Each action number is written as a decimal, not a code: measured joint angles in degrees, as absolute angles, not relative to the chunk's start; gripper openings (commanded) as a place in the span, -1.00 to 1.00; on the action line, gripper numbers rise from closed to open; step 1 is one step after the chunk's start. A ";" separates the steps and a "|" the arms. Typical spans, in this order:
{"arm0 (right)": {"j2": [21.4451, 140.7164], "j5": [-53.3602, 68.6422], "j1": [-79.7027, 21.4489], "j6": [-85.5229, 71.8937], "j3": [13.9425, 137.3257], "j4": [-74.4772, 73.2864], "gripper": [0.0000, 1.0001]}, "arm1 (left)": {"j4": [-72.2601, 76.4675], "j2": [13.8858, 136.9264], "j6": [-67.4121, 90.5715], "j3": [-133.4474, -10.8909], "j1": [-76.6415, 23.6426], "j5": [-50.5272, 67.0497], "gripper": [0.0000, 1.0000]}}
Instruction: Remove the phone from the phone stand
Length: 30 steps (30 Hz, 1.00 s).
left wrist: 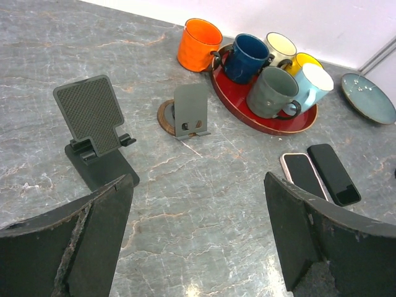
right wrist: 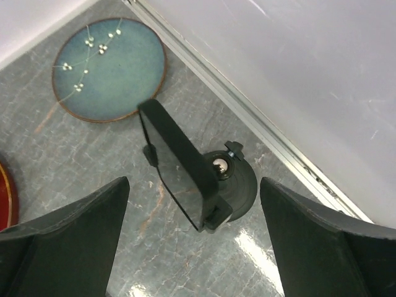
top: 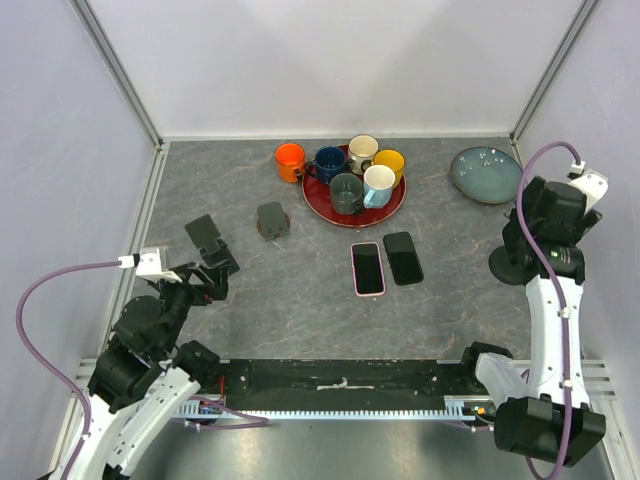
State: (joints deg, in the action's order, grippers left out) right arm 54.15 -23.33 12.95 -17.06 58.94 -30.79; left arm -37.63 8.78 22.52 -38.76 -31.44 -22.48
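A dark phone (right wrist: 176, 164) stands on edge in the clamp of a black phone stand with a round base (right wrist: 241, 182), near the right wall rail. My right gripper (right wrist: 193, 184) is open and empty, hovering above it with one finger on each side, not touching. In the top view the stand's base (top: 503, 265) shows beside my right gripper (top: 532, 235); the arm hides the phone. My left gripper (left wrist: 198, 179) is open and empty near the empty black stand at the left (top: 205, 272).
An empty black stand (left wrist: 93, 124) and a small grey stand (left wrist: 190, 111) are at the left. A pink-cased phone (top: 367, 268) and a black phone (top: 403, 257) lie flat mid-table. A red tray (top: 320, 205) with several mugs and a blue plate (right wrist: 108, 68) sit behind.
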 measured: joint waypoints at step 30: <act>53.47 -5.39 19.68 -8.25 47.27 -15.66 -0.91 | -37.63 6.94 22.65 -38.39 -35.40 -23.97 0.86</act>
